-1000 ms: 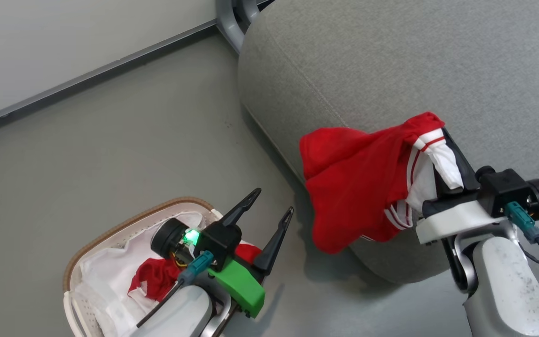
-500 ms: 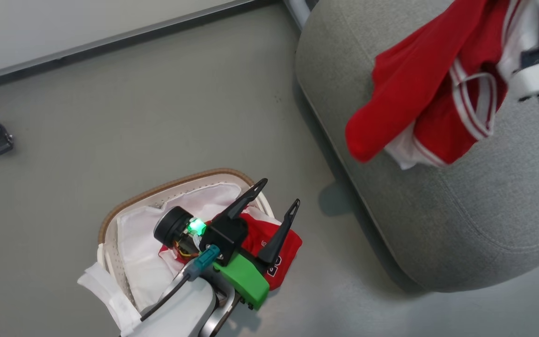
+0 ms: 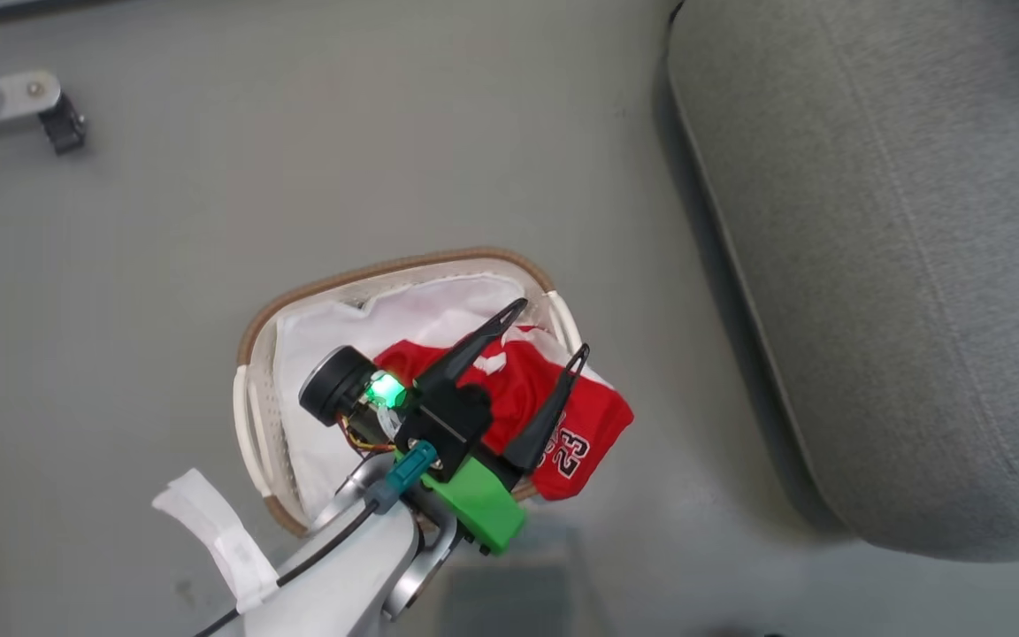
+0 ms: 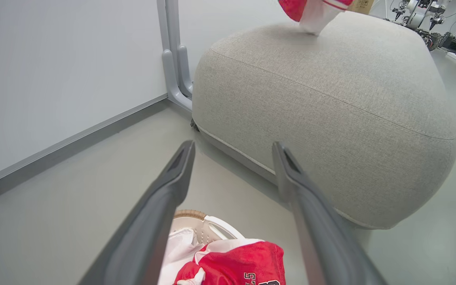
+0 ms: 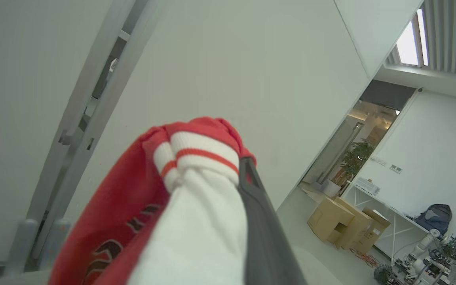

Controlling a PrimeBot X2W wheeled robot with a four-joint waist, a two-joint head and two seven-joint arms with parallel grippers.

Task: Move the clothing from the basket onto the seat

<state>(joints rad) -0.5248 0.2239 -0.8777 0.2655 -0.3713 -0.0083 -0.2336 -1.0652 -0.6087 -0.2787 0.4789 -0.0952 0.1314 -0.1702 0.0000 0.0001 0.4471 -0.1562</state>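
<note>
Grey floor point(image 3: 297, 159) holds the basket point(image 3: 386, 264); left jaws spread over its clothing point(image 3: 602, 420), right jaws clamp a red garment point(image 5: 121, 213).

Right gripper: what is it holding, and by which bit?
The right gripper is shut on a red garment, pinching its bunched white-and-red striped trim. The left gripper is open, holding nothing.

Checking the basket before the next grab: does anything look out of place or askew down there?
Yes. The red garment marked 23 spills over the basket rim on the seat side, lying partly outside it instead of inside on the white liner. The basket itself stands upright.
</note>
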